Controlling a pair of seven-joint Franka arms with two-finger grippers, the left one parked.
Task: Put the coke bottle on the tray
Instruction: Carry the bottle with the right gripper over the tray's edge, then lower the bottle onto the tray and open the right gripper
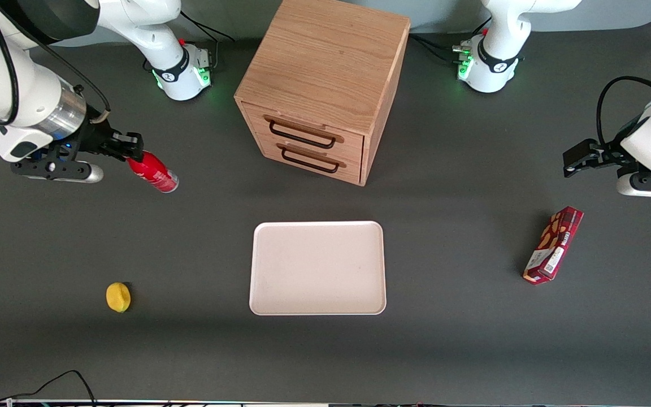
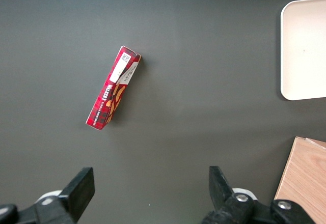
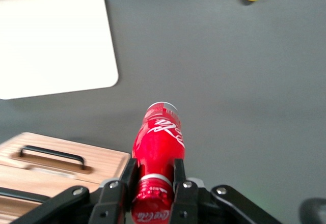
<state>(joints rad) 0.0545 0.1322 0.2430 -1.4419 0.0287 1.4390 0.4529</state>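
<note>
My right gripper (image 1: 129, 148) is shut on the neck of the coke bottle (image 1: 153, 172), a small bright red bottle with white lettering. It holds the bottle tilted in the air, base pointing down toward the table, at the working arm's end. In the right wrist view the two fingers (image 3: 179, 172) press on the neck just below the red cap, and the coke bottle (image 3: 159, 140) hangs out past them. The tray (image 1: 318, 267), flat, pale cream-pink and bare, lies on the table in front of the drawer cabinet, nearer the front camera than the bottle. The tray also shows in the right wrist view (image 3: 53, 40).
A wooden drawer cabinet (image 1: 322, 87) with two black handles stands at the back of the table. A small yellow object (image 1: 118, 297) lies nearer the front camera than the bottle. A dark red snack box (image 1: 553, 244) lies toward the parked arm's end.
</note>
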